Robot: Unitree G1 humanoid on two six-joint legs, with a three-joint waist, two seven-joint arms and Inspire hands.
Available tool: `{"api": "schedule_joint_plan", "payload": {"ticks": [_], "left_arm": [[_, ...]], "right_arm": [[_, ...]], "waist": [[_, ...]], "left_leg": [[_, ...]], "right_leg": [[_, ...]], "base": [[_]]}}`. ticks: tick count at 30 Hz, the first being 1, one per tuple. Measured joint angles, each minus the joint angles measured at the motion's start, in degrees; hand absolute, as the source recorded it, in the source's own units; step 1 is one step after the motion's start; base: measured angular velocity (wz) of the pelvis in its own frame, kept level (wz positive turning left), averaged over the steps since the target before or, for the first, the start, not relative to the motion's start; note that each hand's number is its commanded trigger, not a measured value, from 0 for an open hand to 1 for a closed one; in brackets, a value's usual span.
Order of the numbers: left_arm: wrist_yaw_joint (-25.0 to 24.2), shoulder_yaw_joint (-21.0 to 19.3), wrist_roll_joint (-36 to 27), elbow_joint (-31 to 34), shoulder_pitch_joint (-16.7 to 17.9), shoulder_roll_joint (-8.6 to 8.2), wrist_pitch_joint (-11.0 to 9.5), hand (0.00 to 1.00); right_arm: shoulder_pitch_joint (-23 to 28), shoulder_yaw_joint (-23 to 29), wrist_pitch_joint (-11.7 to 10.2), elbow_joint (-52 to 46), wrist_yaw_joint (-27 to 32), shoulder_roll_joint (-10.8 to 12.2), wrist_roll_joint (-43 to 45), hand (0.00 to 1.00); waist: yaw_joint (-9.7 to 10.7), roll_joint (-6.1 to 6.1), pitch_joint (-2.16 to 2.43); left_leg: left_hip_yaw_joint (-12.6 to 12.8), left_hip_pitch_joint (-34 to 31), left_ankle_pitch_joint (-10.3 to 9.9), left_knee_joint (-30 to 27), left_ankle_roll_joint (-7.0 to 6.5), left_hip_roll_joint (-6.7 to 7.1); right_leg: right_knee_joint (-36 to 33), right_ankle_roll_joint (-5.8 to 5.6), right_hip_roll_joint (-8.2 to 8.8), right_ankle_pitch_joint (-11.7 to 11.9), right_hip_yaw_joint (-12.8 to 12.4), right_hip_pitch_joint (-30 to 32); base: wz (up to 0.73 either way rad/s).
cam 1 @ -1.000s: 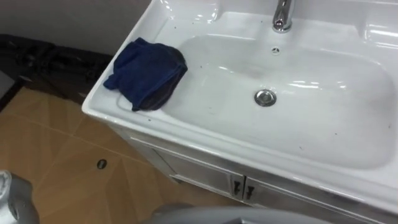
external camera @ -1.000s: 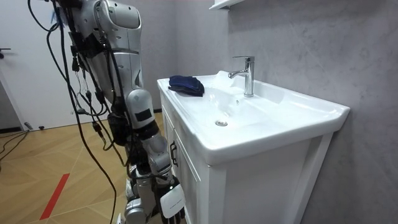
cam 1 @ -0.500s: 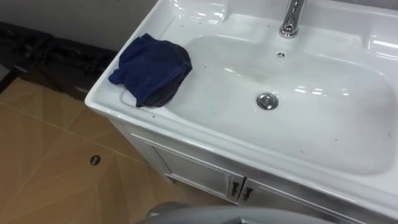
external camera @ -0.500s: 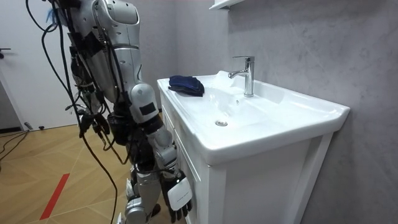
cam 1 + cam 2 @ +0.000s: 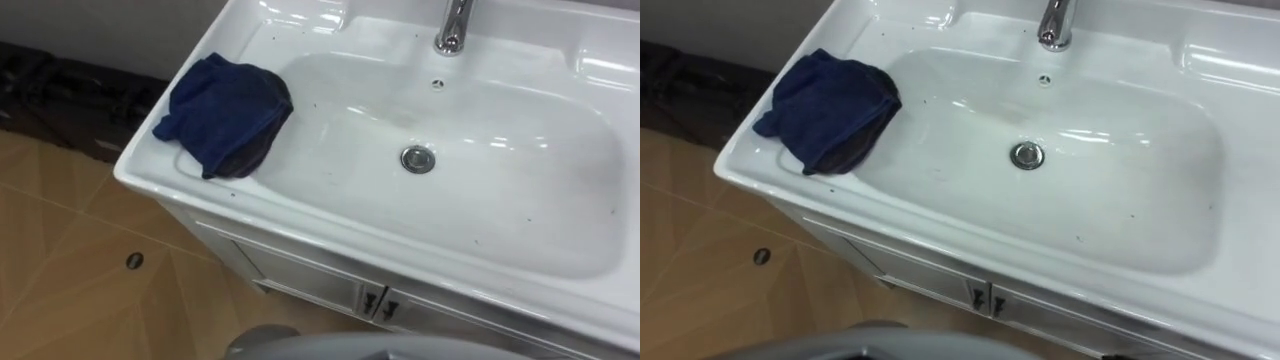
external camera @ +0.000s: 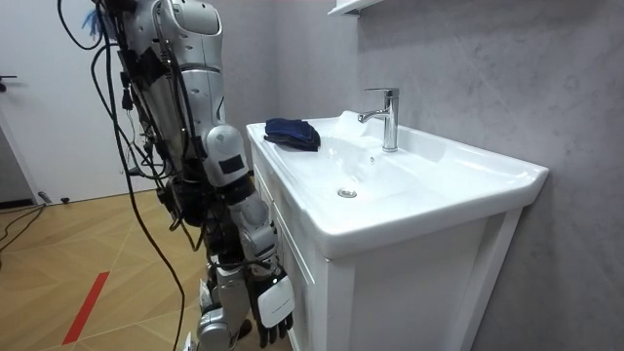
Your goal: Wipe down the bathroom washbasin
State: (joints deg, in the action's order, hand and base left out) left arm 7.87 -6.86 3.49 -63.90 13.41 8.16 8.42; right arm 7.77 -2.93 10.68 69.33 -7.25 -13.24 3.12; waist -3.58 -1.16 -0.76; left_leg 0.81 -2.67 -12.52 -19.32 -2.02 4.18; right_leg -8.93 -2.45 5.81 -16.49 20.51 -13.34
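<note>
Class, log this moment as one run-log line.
cloth: bunched on basin left ledge | basin: small dark specks | hand: hanging low by cabinet

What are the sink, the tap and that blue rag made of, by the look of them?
The basin looks like glazed white ceramic: glossy, with bright reflections. The tap seems to be polished chrome metal, mirror-shiny. The blue cloth looks like soft, matte terry or microfibre, crumpled in folds.

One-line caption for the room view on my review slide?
Robot stands at the cabinet front, one hand hanging low, dark blue cloth bunched on the white basin rim's far corner, away from the tap.
</note>
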Motion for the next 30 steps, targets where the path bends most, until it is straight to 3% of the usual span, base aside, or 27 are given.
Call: {"api": "schedule_joint_plan", "payload": {"ticks": [6, 25, 30], "left_arm": [[-3.21, 1.56, 1.2, -0.17, -2.43, 0.05, 0.3, 0.0], [-9.15, 1.43, 4.96, -0.2, -1.26, 0.11, 2.56, 0.0], [-10.28, 1.49, 5.78, -0.2, -1.35, 0.12, 2.88, 0.0]], "right_arm": [[-0.12, -0.38, 0.69, 0.03, -1.69, -0.07, 0.39, 0.0], [-0.14, -0.5, 3.17, 0.07, -5.22, -0.2, 0.9, 0.0], [-0.18, -0.5, 3.32, 0.06, -5.43, -0.2, 0.97, 0.0]], "waist": [[0.2, 0.25, -0.02], [0.0, -0.45, 0.18], [-0.03, -0.47, 0.19]], "left_leg": [[0.54, -0.55, -1.12, -0.21, -0.31, -0.51], [0.96, 0.16, -1.43, -1.46, -0.67, -0.73], [0.94, -0.24, -1.56, -2.41, -0.77, -1.37]], "right_leg": [[-2.43, -0.35, -0.03, 0.19, -1.07, 1.51], [-3.82, -0.38, 0.1, 0.27, -1.6, 1.38], [-4.0, -0.38, 0.03, 0.27, -1.69, 1.52]], "base": [[-0.08], [-0.01], [-0.03]]}}
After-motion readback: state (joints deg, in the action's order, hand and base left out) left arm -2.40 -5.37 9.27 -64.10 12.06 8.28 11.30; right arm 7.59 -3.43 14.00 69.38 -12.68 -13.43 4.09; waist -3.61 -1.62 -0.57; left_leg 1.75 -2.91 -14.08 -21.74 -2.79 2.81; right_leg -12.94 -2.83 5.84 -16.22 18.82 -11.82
